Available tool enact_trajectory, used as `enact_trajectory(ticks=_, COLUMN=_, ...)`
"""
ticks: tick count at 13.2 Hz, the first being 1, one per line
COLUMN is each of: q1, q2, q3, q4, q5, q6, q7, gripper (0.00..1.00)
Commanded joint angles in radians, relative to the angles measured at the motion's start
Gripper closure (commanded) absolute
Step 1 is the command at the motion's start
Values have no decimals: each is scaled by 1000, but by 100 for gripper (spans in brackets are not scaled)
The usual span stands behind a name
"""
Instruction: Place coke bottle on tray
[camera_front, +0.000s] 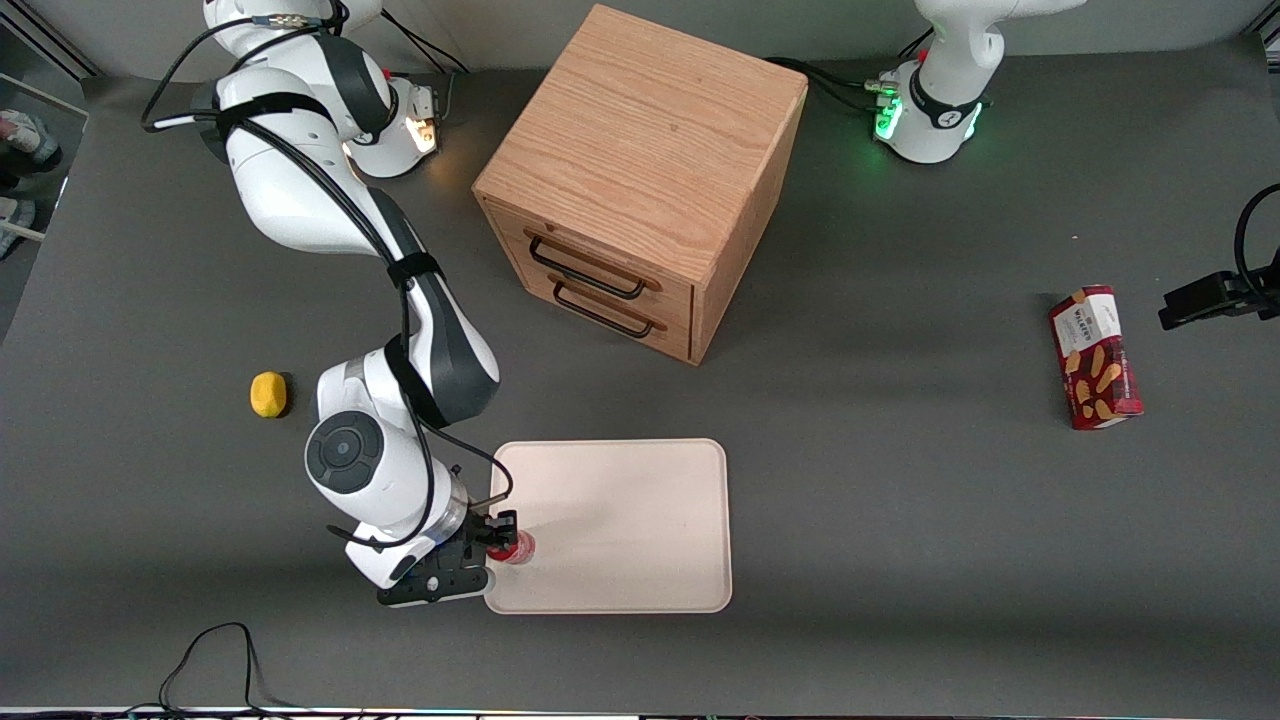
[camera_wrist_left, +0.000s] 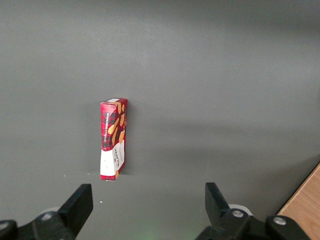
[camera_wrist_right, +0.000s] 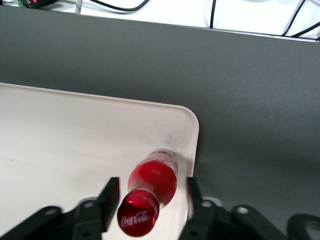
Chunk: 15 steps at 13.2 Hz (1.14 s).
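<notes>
The gripper hung over the corner of the tray that lay nearest the front camera at the working arm's end of the table, and the coke bottle stood between its fingers. In the right wrist view the fingers stood apart, one on either side of the bottle's shoulder, with a sliver of tray showing between each pad and the red plastic, so the claw appeared open and holding nothing. The bottle stood upright with its clear base on the tray, just inside the rounded corner and close to the low rim. That closeness was the main hazard: a slim, tall bottle with a narrow foot would tip easily, and a fall toward the rim would probably roll it off onto the grey table. The likeliest cause would be a finger brushing the cap or shoulder if the arm pulled away sideways or at a slant instead of rising straight. The base might also sit partly on the rim's slope, which could not be judged from these views. The yellow object, the wooden drawer cabinet and the red biscuit box all lay well apart from the tray.
</notes>
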Motion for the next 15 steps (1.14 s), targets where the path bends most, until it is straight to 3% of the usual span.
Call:
enact_trajectory(ticks=1, q1=1, q2=-43, q3=6, q4=-29, q5=-17, q6=4, q7=4, gripper=0)
enact_trajectory(ticks=7, q1=-2, q2=-331, q3=7, q4=-214, q5=-15, q6=-206, q7=64, gripper=0)
enact_trajectory(ticks=15, q1=-140, q2=-892, q3=15, q4=-779, q5=-7, q6=-225, q7=50, gripper=0)
